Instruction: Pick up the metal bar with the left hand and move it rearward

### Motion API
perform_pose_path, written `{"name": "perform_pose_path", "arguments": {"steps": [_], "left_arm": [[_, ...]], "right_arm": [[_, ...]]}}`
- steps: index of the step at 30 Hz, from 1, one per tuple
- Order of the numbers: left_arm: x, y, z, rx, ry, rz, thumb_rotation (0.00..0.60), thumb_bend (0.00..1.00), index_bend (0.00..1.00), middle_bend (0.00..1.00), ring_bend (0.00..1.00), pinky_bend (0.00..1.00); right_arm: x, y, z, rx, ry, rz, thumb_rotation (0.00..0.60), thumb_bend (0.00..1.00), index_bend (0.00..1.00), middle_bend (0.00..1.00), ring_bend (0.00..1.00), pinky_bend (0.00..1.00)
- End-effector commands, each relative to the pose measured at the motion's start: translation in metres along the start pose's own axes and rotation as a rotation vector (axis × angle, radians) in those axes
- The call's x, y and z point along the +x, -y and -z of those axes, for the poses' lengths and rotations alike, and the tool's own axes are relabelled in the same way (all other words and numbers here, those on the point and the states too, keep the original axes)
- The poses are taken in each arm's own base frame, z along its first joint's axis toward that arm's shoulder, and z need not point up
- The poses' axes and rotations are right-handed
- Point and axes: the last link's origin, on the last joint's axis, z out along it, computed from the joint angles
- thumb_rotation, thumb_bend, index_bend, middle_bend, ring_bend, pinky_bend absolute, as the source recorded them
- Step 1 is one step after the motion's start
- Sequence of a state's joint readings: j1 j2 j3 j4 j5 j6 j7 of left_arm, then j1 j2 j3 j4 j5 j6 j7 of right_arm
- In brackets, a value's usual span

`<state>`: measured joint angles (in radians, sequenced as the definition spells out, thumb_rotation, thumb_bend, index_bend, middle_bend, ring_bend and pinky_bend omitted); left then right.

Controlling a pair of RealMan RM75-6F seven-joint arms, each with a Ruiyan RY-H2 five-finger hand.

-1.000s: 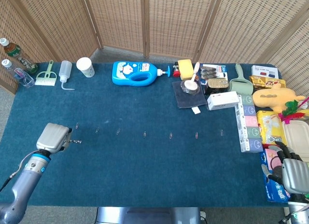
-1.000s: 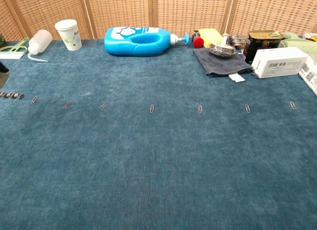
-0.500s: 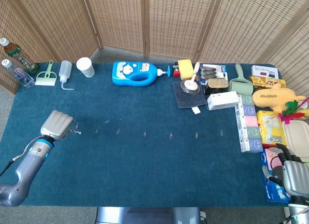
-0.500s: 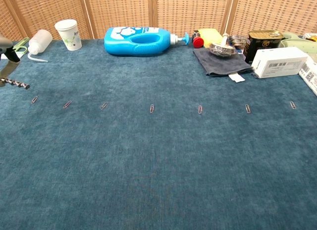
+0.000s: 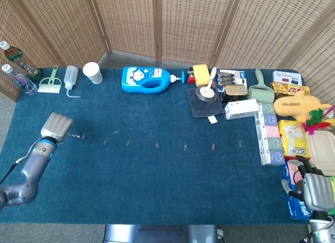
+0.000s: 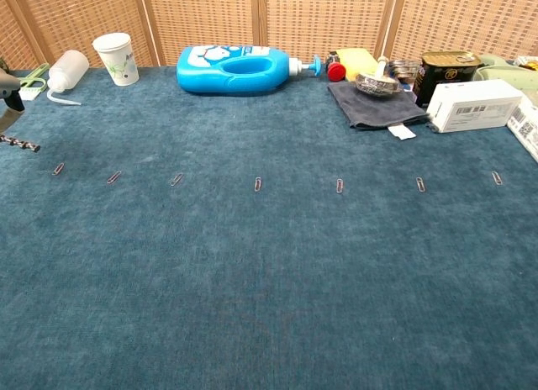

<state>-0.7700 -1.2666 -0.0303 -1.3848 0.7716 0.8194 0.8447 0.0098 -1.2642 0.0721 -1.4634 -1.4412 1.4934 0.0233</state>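
The table [image 5: 167, 190] fills both views under a blue cloth, with screens [image 5: 157, 23] behind it. At one to three o'clock sits a crowd of boxes and packets; the white box [image 5: 242, 109] lies nearest the middle. At twelve o'clock lies the blue jug [image 5: 146, 78] on its side, and just right of it a dark cloth [image 5: 205, 104] with a bowl on top. At eleven o'clock stand the cup [image 5: 92, 72] and the squeeze bottle [image 5: 70, 77], with the small brush [image 5: 51, 84] and two drink bottles further toward ten.

My left hand [image 5: 56, 126] sits at nine o'clock, seen from its back in the head view. It has moved forward and a little leftward since half a second ago, and its arm has swung with it. It grips the bar [image 5: 77, 135], a short knobbly metal piece that sticks out of it toward three o'clock, level with the table. In the chest view the bar and part of the hand show at the left edge, further left than before. My right hand [image 5: 315, 189] rests at four o'clock over the packets, about where it was, fingers curled; whether they hold anything I cannot tell.

A row of paperclips [image 5: 156, 145] runs across the middle, unmoved.
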Motion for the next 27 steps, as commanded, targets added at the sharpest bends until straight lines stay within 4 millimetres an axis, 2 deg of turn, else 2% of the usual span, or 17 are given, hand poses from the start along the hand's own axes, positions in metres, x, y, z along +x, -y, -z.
{"name": "perform_pose_path", "arguments": {"steps": [1,11,27], "left_arm": [[-0.002,-0.001,-0.008,0.008,0.026,-0.015,0.600,0.58,0.63,1.00,1.00,1.00],[-0.006,-0.009,-0.022,0.018,0.071,-0.052,0.600,0.58,0.63,1.00,1.00,1.00],[-0.010,-0.025,-0.033,0.016,0.113,-0.113,0.600,0.58,0.63,1.00,1.00,1.00]], "right_arm": [[0.000,0.000,0.000,-0.004,-0.001,0.001,0.521,0.32,0.29,0.23,0.23,0.36],[0.000,-0.002,0.003,-0.022,-0.001,0.001,0.523,0.32,0.28,0.23,0.23,0.36],[-0.001,-0.008,0.008,-0.054,-0.004,-0.012,0.524,0.32,0.28,0.23,0.23,0.36]]}}
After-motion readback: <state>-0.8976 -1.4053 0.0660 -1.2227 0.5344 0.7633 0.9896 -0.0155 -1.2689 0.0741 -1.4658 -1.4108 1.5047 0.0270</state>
